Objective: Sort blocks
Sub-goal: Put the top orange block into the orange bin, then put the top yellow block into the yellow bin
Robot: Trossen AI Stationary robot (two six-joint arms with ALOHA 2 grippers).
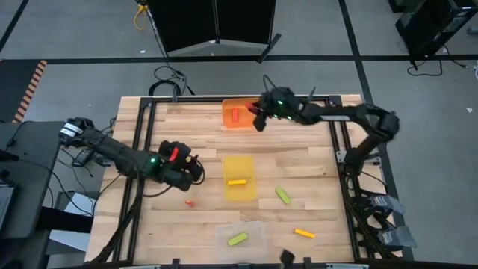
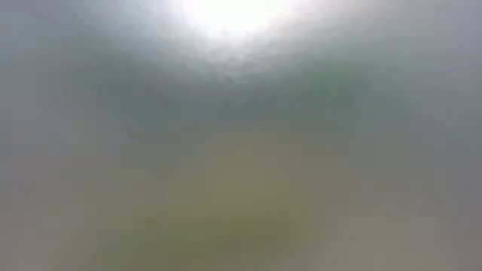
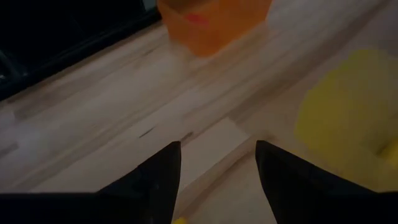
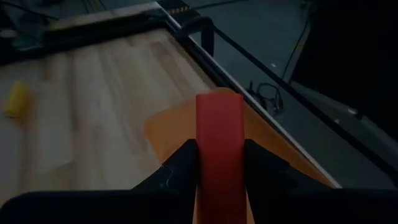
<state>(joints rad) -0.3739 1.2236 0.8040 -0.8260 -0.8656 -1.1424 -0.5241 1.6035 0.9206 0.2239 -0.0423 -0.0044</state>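
Item one, our right gripper (image 4: pixel 219 163): fingers (image 4: pixel 180 163) clamped on either flank of a red block (image 4: pixel 219 149), held upright between them. From above, this gripper (image 1: pixel 259 118) hangs at the right edge of the orange tray (image 1: pixel 237 113), over its rim. One red block (image 1: pixel 234 114) already lies inside that tray.

Item two, our left gripper (image 3: pixel 217 163): fingers (image 3: pixel 163 174) spread apart with nothing between them, only bare wood of the table (image 3: pixel 112 124). From above it (image 1: pixel 196 170) sits well apart from the orange tray, nearer the yellow tray (image 1: pixel 240 168), on that tray's left.

Remaining stock, placed from the orange tray:
- yellow block (image 1: pixel 237 181), inside the yellow tray, directly toward us
- lime block (image 1: pixel 283 196), loose on the wood, beyond the yellow tray's right side
- orange-yellow block (image 1: pixel 303 233), loose, farther still
- lime block (image 1: pixel 237 239), in the clear tray (image 1: pixel 258 237), farthest away
- small red piece (image 1: pixel 190 202), loose, near the left gripper

The low view shows nothing usable.

Risks, as we judge them: the held block sits over the tray's edge, so a release here could strike the rim and tumble onto the table or off the back edge just beyond. A tall, upright hold may also let the block tip or bounce out on landing.
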